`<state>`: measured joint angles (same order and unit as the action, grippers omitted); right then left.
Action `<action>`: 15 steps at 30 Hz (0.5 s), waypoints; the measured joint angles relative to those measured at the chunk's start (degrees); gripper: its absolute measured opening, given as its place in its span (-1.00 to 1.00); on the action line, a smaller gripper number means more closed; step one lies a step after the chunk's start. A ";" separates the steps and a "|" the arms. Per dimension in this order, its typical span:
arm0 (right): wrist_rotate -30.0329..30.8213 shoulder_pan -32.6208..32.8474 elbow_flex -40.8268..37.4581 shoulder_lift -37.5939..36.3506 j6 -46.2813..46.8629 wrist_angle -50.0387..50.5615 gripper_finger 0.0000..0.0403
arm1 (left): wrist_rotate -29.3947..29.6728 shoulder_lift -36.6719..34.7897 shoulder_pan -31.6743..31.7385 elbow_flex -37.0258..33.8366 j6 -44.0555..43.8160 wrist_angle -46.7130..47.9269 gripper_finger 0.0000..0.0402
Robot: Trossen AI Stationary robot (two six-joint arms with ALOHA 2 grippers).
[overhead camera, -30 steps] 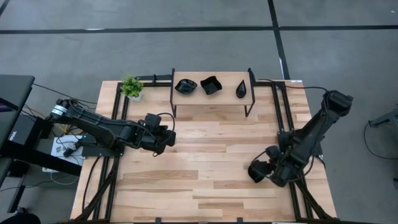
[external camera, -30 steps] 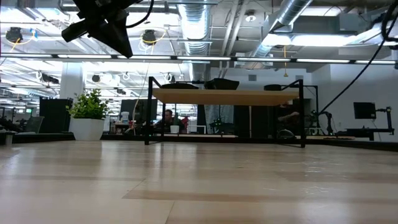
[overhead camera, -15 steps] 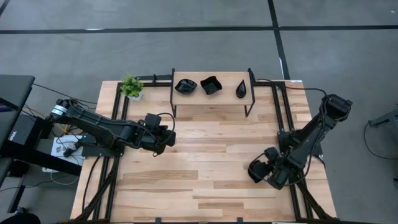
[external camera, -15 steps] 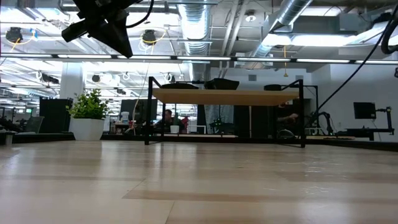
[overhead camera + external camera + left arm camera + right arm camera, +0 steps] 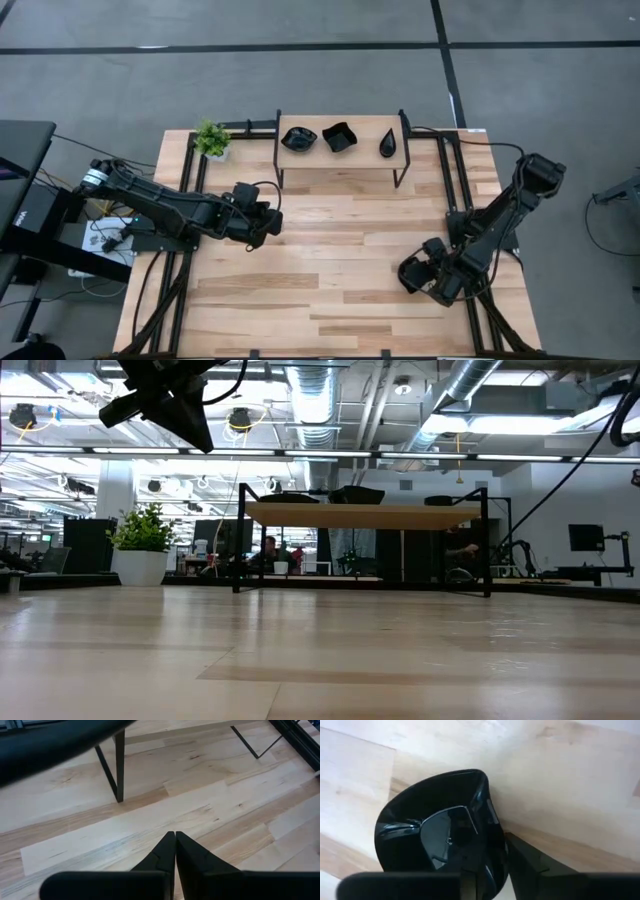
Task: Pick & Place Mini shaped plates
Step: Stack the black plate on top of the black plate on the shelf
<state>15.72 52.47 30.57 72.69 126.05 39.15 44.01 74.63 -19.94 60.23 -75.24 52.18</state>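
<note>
The right tool (image 5: pixel 412 277) is low over the counter (image 5: pixel 330 290) near its right front corner. In the right wrist view a glossy black plate (image 5: pixel 440 830) lies on the wood with its rim between the two fingers (image 5: pixel 530 862); the rim appears to be nipped, though whether the grip is fully made cannot be told. In the high view this plate is partly hidden beneath the tool.

Three more plates (image 5: pixel 338 137) are seen in a row on the small shelf (image 5: pixel 340 158) at the back of the counter, well apart from either arm. The left tool (image 5: pixel 175 851) is clenched on nothing and is held above the counter left of centre.

Several risks are judged from here. Only the thin rim is taken, so the glossy plate could slip or swing downward when raised. If the fingers are pressed unevenly, the plate could be tipped or skidded across the wood. The shelf already carries three plates, so a careless placement there could knock one of them off. The plant (image 5: pixel 211 139) stands beside the shelf's left end and could be brushed.
</note>
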 joint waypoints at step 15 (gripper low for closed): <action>8.30 -1.63 0.87 -1.83 -9.45 -2.73 -0.97 | 0.02 0.00 0.02 0.00 0.00 -0.58 -0.94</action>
<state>24.03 50.84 31.44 70.85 116.60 36.42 44.03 74.63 -19.92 60.23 -75.24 51.60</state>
